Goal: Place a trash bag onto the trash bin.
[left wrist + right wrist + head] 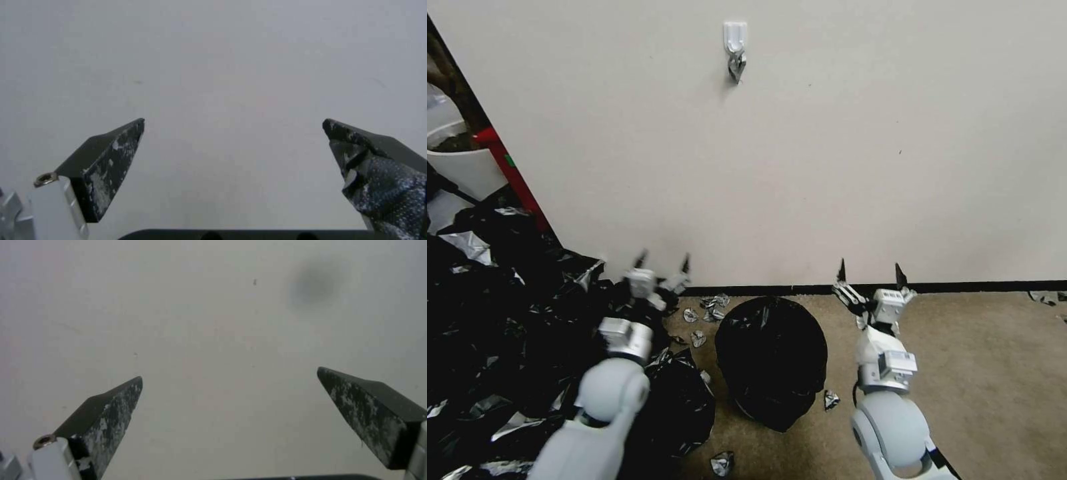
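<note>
A glossy black trash bag [772, 360] lies draped over a round, bin-sized form on the carpet, between my two arms and close to the wall. The trash bin is hidden; none of its cream surface shows under the black plastic. My left gripper [663, 261] is raised to the left of the bag, open and holding nothing. My right gripper [870, 272] is raised to the bag's right, also open and holding nothing. In the left wrist view the left gripper [233, 125] faces bare wall with its fingers wide apart. In the right wrist view the right gripper [230, 373] does the same.
A big heap of black plastic sheeting [487, 320] covers the floor on the left, reaching under my left arm. Small silver-black scraps [707, 313] lie by the baseboard. A white hook [735, 40] hangs on the wall. A white tub [467, 167] stands far left. Open carpet [994, 373] lies on the right.
</note>
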`<state>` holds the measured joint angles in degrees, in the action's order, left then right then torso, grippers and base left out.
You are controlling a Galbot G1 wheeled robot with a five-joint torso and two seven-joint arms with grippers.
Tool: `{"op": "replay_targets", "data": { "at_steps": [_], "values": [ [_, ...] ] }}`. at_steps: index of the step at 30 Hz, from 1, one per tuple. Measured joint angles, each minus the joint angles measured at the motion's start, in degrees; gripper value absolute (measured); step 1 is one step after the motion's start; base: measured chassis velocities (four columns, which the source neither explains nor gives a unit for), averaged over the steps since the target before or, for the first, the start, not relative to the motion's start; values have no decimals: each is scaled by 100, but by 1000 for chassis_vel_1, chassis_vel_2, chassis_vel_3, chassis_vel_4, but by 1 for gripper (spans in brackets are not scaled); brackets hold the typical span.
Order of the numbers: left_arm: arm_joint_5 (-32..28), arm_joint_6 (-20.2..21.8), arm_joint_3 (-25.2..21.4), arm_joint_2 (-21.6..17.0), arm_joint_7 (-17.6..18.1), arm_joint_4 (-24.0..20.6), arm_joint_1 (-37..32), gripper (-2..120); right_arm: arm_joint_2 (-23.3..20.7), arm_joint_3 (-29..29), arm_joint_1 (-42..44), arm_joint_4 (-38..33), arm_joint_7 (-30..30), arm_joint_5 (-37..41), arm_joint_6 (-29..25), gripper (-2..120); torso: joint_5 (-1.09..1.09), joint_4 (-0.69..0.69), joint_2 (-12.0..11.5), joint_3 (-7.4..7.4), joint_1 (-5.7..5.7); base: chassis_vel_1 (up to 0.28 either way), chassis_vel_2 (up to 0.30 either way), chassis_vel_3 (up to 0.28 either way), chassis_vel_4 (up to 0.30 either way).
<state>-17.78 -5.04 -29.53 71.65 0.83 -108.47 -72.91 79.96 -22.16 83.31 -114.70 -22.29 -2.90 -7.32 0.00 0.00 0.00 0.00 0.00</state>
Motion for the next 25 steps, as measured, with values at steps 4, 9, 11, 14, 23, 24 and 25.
{"op": "replay_targets", "data": {
  "at_steps": [4, 9, 11, 14, 23, 24, 25],
  "values": [
    [-30, -61, -91, 8, -76, 6, -25, 100, -10, -118, 3, 51, 79, 1, -52, 100, 0, 0, 0, 0, 0, 0, 0, 0, 0],
    [-59, -139, -90, 8, -76, 6, -28, 100, -17, -122, -1, 53, 85, 9, -53, 100, 0, 0, 0, 0, 1, 0, 0, 0, 0],
    [-65, -151, -87, 8, -74, 6, -29, 100, -18, -119, -2, 53, 85, 10, -53, 100, 0, 0, 0, 0, 0, 0, 0, 0, 0],
    [-76, -179, -79, 8, -63, 7, -29, 100, -20, -113, -4, 51, 85, 17, -50, 100, 0, 0, 0, 0, 0, 0, 0, 0, 0],
    [-90, -217, -67, 7, -39, 7, -30, 100, -23, -102, -8, 40, 81, 25, -30, 100, 0, 0, 0, 0, 0, 0, 0, 0, 0],
    [-91, -221, -66, 7, -37, 6, -30, 100, -23, -101, -8, 40, 80, 26, -28, 100, 0, 0, 0, 0, 0, 0, 0, 0, 0],
    [-91, -221, -66, 7, -37, 6, -30, 100, -23, -101, -8, 40, 80, 26, -28, 100, 0, 0, 0, 0, 0, 0, 0, 0, 0]
  ]
}}
